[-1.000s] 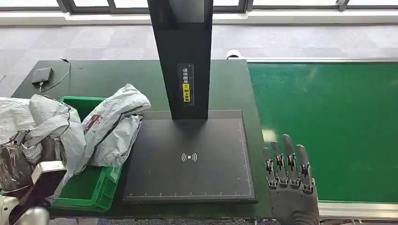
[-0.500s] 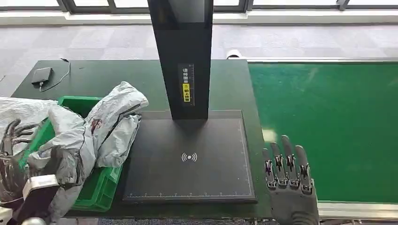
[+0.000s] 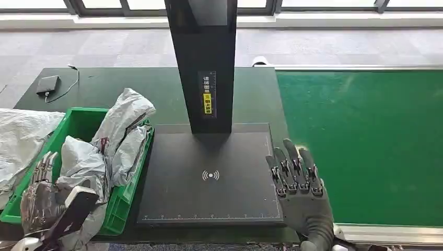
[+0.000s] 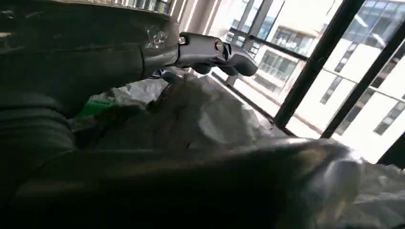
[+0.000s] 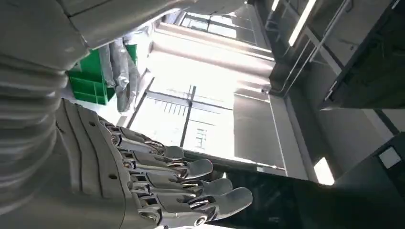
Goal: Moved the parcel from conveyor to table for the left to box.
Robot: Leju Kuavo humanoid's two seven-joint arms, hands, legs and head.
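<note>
The green conveyor (image 3: 365,146) fills the three o'clock side, beside the dark table (image 3: 130,86) carrying the black scanner pad (image 3: 209,178). At nine o'clock, the green box (image 3: 78,123) holds the grey parcel (image 3: 117,138). The right hand (image 3: 300,191) hovers flat, fingers apart. The left hand (image 3: 39,196) rests against the parcel, fingers extended; whether it grips, I cannot tell.

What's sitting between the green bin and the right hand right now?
In the head view, just the bare black scanner pad lies between the green bin and the right hand.
</note>
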